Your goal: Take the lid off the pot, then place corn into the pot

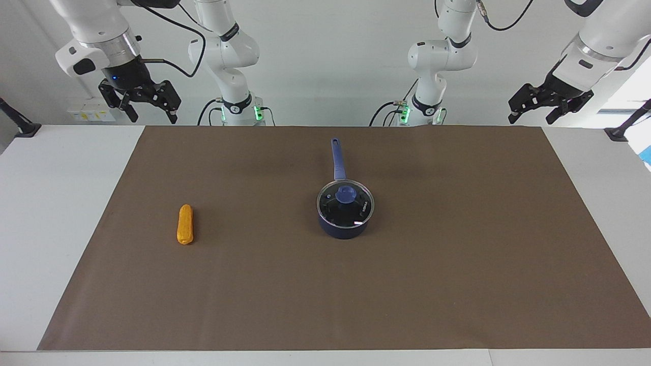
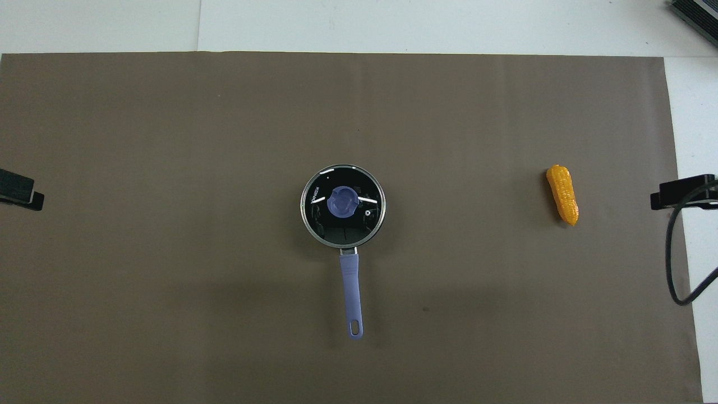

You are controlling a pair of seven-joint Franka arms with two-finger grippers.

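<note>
The dark blue pot (image 1: 344, 231) stands mid-mat with its long handle (image 1: 337, 157) pointing toward the robots. The glass lid (image 1: 356, 211) with its blue knob (image 1: 346, 193) sits on the pot. It also shows in the overhead view (image 2: 364, 216), with the pot's handle (image 2: 351, 289) below it. The orange-yellow corn (image 1: 185, 224) lies flat on the mat toward the right arm's end, also seen from overhead (image 2: 562, 193). My right gripper (image 1: 152, 117) hangs open and empty, raised over the right arm's end of the table. My left gripper (image 1: 531, 120) hangs open and empty over the left arm's end.
A brown mat (image 1: 356, 295) covers most of the white table (image 1: 51, 229). A black cable (image 2: 673, 269) loops down at the right arm's end. Black mounts (image 1: 20, 127) stand at the table's corners nearest the robots.
</note>
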